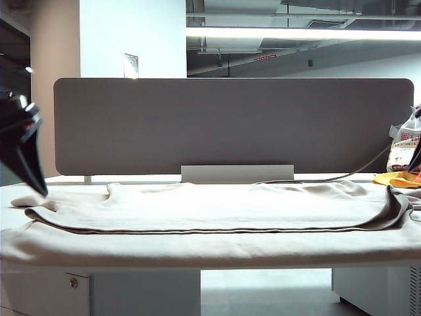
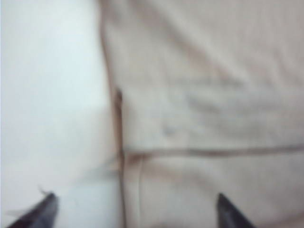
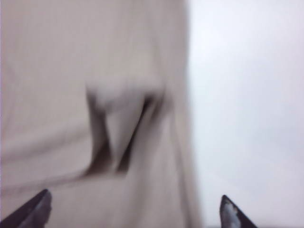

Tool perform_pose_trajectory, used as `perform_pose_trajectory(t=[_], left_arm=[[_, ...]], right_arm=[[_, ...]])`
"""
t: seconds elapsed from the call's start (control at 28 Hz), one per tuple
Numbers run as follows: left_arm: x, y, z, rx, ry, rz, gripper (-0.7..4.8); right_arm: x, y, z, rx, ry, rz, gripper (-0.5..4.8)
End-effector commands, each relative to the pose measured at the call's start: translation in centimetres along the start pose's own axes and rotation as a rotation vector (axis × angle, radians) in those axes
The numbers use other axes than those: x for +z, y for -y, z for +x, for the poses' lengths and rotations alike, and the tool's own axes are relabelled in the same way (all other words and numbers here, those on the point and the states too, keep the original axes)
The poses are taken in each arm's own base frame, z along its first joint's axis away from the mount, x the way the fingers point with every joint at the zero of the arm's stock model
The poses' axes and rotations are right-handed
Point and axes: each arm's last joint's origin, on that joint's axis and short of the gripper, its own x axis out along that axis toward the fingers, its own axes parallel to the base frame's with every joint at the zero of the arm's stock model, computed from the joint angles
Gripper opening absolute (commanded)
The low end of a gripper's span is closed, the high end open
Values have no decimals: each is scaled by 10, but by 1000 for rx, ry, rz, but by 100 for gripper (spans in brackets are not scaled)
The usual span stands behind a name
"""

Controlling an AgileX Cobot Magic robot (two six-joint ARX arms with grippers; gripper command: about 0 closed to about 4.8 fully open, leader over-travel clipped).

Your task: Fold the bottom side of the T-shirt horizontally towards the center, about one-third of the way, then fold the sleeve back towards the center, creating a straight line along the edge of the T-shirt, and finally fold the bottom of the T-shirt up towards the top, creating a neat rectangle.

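Note:
The beige T-shirt [image 1: 217, 204] lies across nearly the whole table, one layer folded over another, and the top layer's front edge [image 1: 197, 231] runs straight from side to side. My left gripper [image 1: 36, 178] hangs above the shirt's left end. In the left wrist view it [image 2: 135, 199] is open, with nothing between the fingers, over a seamed shirt edge [image 2: 130, 190] beside the bare table. My right gripper [image 1: 416, 155] shows only as a dark sliver at the right border. In the right wrist view it [image 3: 134, 195] is open and empty above a rumpled fold [image 3: 118, 128].
A grey partition panel [image 1: 230, 125] stands along the table's back. At the far right sit a printed plastic bag [image 1: 402, 148] and an orange-yellow cloth [image 1: 396, 179]. A cable [image 1: 316, 179] trails behind the shirt. White tabletop [image 1: 13, 197] shows at the left.

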Motion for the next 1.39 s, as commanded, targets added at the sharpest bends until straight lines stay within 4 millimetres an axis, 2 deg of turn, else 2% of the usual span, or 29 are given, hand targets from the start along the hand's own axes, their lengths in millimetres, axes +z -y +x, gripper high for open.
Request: perform_pose_trajectory(t=[0.04, 0.18, 0.39, 0.54, 0.68, 0.79, 0.96, 1.39], left_arm=[[31, 4, -11, 65, 115, 12, 394], [63, 8, -12, 64, 156, 10, 394], [107, 4, -3, 93, 204, -2, 394], [134, -14, 11, 131, 187, -46, 393], [151, -37, 25, 171, 163, -67, 393], [162, -54, 37, 199, 141, -69, 393], [176, -70, 60, 217, 100, -64, 394], [205, -86, 101, 235, 61, -54, 393]], right_arm=[[28, -3, -10, -90, 155, -25, 453], [58, 3, -13, -108, 193, 4, 453], [100, 13, 1, -115, 177, 20, 447], [124, 16, 14, -139, 142, -8, 402], [144, 24, 31, -155, 102, 5, 399], [154, 33, 40, -173, 90, 22, 399], [166, 47, 55, -222, 91, 39, 399], [179, 63, 87, -232, 62, 53, 399]])
